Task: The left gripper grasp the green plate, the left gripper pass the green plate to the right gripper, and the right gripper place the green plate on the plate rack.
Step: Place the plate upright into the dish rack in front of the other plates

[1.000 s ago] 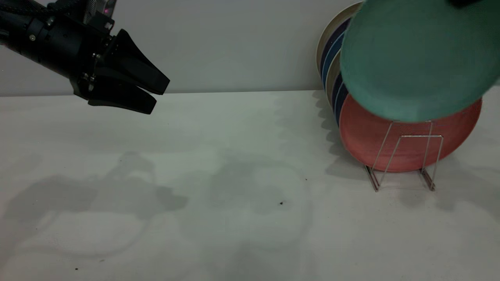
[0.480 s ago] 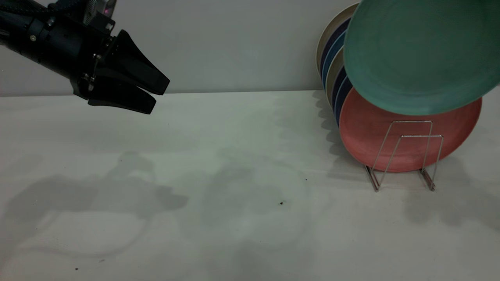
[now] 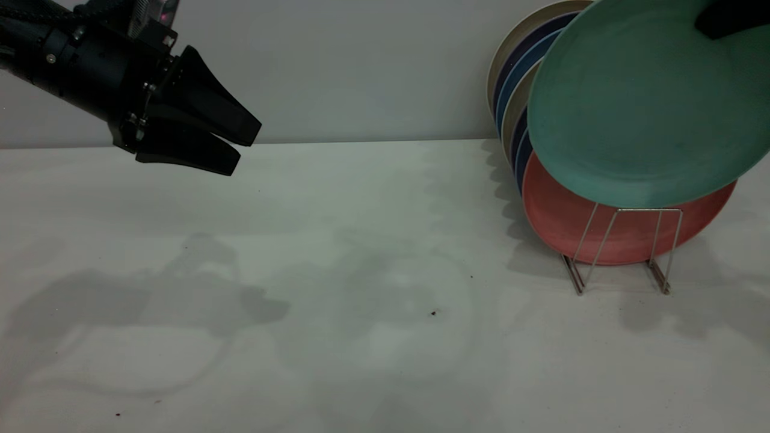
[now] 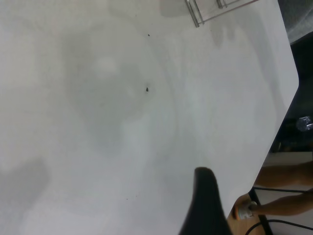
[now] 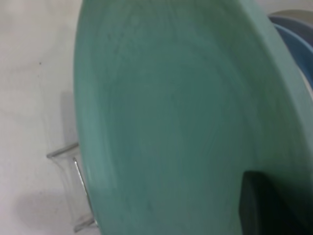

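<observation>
The green plate [image 3: 649,102] hangs tilted at the upper right, its lower edge just over the front loops of the plate rack [image 3: 619,249], in front of a salmon-pink plate [image 3: 565,219]. The right gripper [image 3: 725,21] is shut on the plate's upper rim; only one black finger shows. In the right wrist view the green plate [image 5: 166,122] fills the picture, with one finger [image 5: 266,205] on its face and a rack wire [image 5: 73,161] beside its edge. The left gripper [image 3: 243,147] hovers at the upper left, open and empty, well above the table.
Several plates [image 3: 511,90] in cream, dark blue and blue stand on edge behind the pink one in the rack. The white table [image 3: 361,270] has a small dark speck [image 3: 434,313]. The left wrist view shows the table's edge [image 4: 288,98] and the rack's base [image 4: 195,12].
The green plate has come down and now covers the top of the rear rack loop. The right gripper's finger has come into view at the top right. The left gripper has not moved.
</observation>
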